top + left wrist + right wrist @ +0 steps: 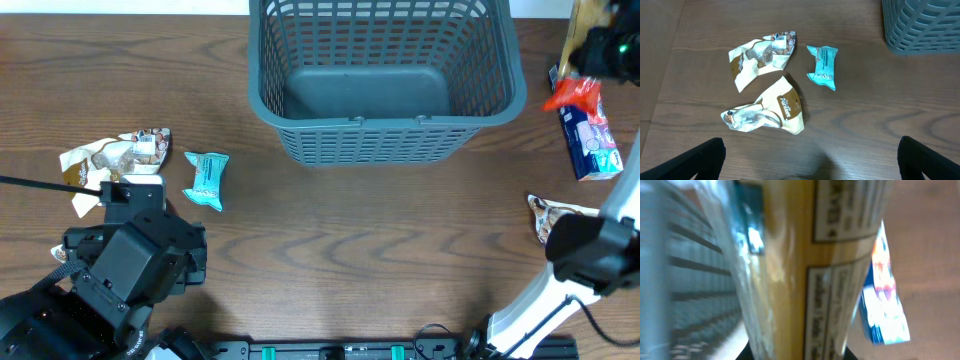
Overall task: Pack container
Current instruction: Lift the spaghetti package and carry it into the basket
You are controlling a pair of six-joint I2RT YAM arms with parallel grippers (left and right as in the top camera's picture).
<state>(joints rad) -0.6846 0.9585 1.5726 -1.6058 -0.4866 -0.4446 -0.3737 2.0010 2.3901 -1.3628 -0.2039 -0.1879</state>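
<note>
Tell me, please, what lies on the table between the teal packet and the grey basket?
Nothing: in the overhead view only bare wooden table separates the teal packet from the front wall of the basket.

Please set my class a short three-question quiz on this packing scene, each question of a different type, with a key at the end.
1. True or false: a packet already lies inside the container.
2. Multiple choice: what does the right gripper hold?
A) a green bottle
B) a yellow packet
C) nothing
3. Fill in the blank: the left gripper, above the table near the teal packet, has its fingers ____ (open or shut).

Key: 1 false, the container is empty; 2 B; 3 open.
</note>
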